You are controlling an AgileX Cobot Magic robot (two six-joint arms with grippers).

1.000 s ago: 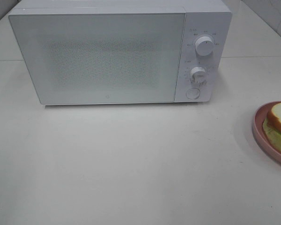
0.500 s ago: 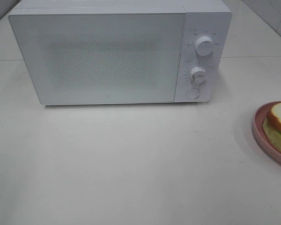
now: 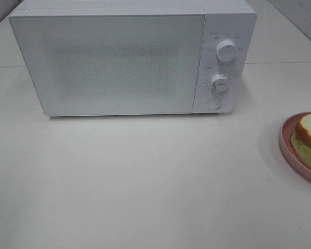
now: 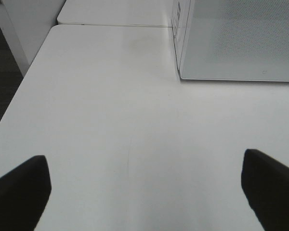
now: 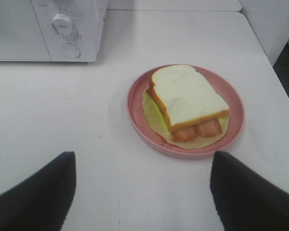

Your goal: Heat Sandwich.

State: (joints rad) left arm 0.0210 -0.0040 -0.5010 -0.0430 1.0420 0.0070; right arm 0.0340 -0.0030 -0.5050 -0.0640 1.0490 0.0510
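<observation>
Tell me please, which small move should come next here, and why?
Probably the left gripper should reach toward the microwave to open its door. The door is shut, the sandwich lies on the pink plate beside it, and both grippers, the right gripper too, are open and hold nothing. The sandwich cannot go in before the door opens.

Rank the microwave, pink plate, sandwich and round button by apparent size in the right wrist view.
1. Pink plate
2. Sandwich
3. Round button
Microwave: cropped and farther away, so unranked.
</observation>
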